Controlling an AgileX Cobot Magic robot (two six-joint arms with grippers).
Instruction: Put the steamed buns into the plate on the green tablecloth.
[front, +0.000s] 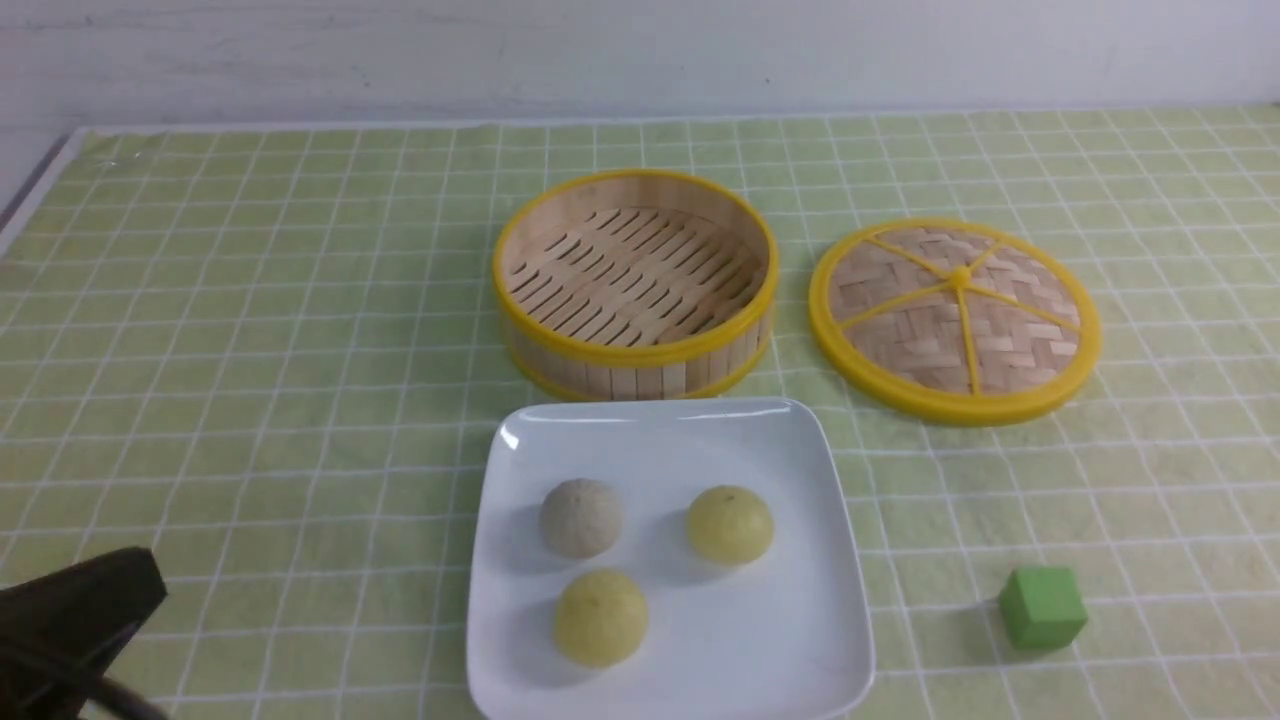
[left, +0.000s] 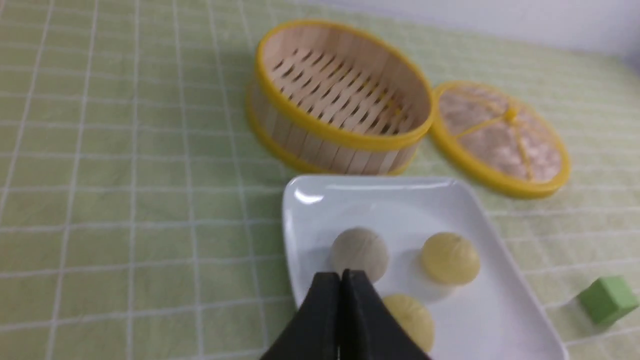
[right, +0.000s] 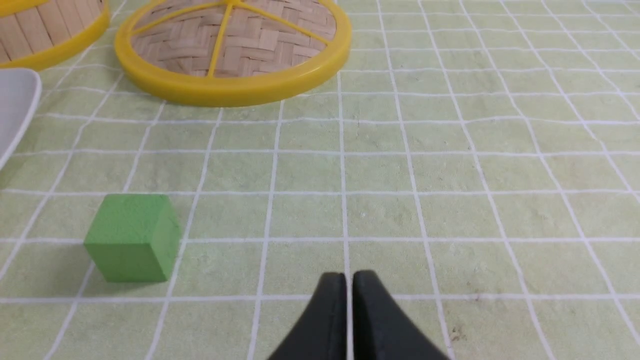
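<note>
Three steamed buns (front: 640, 560) sit on the plate (front: 820, 480), on the green tablecloth (front: 250, 380).
Wide bare cloth lies left; a green cube (front: 1042, 606) right. Wrist views show the left gripper (left: 341, 280) and right gripper (right: 348, 280) clenched, empty; slatted bamboo steamer (front: 634, 282), woven lid (front: 955, 318) behind.

No readable text, labels, brands or numbers anywhere.

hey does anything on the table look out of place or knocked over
Nothing is spilled or damaged. The one odd item is a green cube sitting alone on the tablecloth, right of the plate. The three buns sit apart inside the plate.
</note>
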